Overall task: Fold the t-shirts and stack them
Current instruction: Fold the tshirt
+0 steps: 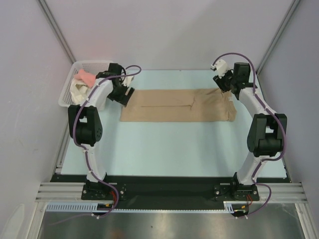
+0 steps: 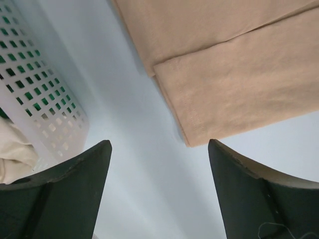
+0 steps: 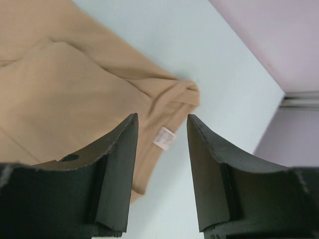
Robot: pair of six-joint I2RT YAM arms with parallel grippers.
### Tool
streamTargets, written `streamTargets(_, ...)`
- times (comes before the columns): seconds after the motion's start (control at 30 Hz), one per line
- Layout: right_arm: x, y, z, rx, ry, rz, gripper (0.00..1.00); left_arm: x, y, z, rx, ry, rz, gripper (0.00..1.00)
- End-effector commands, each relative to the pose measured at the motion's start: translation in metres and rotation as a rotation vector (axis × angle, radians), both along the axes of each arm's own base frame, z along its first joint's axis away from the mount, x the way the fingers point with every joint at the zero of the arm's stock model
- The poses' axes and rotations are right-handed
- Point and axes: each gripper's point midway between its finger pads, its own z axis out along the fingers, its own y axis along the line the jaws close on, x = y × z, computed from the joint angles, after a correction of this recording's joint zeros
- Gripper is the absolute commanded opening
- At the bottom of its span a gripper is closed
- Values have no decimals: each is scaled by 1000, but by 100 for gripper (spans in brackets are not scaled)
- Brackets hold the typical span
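Note:
A large tan t-shirt [image 1: 179,105] lies flat as a long folded strip across the far part of the table. My left gripper [image 1: 125,95] hovers open and empty just above its left end; in the left wrist view the shirt's corner [image 2: 234,94] lies past the open fingers [image 2: 249,184]. My right gripper [image 1: 227,92] hovers open and empty over the shirt's right end; its wrist view shows the collar with a white label [image 3: 163,138] between the fingers [image 3: 117,164]. A salmon-pink shirt [image 1: 85,77] and a cream-white one [image 1: 79,91] lie in the basket.
A white plastic mesh basket [image 1: 67,94] stands at the far left table edge, close beside my left arm; its wall shows in the left wrist view [image 2: 40,104]. Grey walls enclose the table on three sides. The light blue tabletop [image 1: 174,144] spreads in front of the shirt.

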Motion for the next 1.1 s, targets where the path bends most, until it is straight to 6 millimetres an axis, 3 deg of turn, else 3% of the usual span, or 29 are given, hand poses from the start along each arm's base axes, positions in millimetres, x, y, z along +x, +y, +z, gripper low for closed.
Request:
streamTargets(0.0, -10, 35, -5, 78, 58, 79, 49, 3, -24, 18, 27, -70, -88, 84)
streamTargets(0.13, -8, 61, -20, 173, 178, 116, 49, 4, -49, 8, 34, -57, -150, 82)
streamTargets(0.17, -4, 64, -36, 191, 225, 120, 49, 5, -53, 6, 31, -53, -163, 81)
streamTargets(0.2, 4, 71, -24, 213, 211, 138, 49, 5, -56, 1, 26, -42, -169, 80)
streamTargets(0.23, 4, 73, -32, 227, 249, 137, 49, 3, -61, -2, 13, -29, -174, 80)
streamTargets(0.27, 8, 77, -47, 244, 290, 134, 48, 2, -62, -5, 9, -20, -173, 79)
streamTargets(0.3, 18, 81, -38, 256, 275, 145, 48, 1, -62, -9, 8, -11, -172, 79)
streamTargets(0.37, 19, 86, -47, 267, 318, 152, 48, -2, -60, -19, 13, 13, -171, 78)
streamTargets(0.4, 22, 91, -62, 265, 347, 156, 48, -5, -60, -27, 14, 31, -168, 78)
streamTargets(0.47, 24, 97, -66, 252, 362, 177, 48, -7, -57, -36, 14, 55, -155, 77)
streamTargets(0.5, 20, 100, -81, 239, 403, 191, 48, -9, -56, -41, 14, 66, -151, 77)
streamTargets(0.57, 23, 106, -80, 236, 414, 210, 48, -10, -53, -48, 15, 84, -139, 76)
streamTargets(0.87, 14, 107, -112, 223, 520, 220, 49, -11, -57, -63, -2, 117, -140, 76)
streamTargets(1.07, 16, 105, -122, 219, 541, 207, 49, -15, -52, -70, 9, 138, -128, 75)
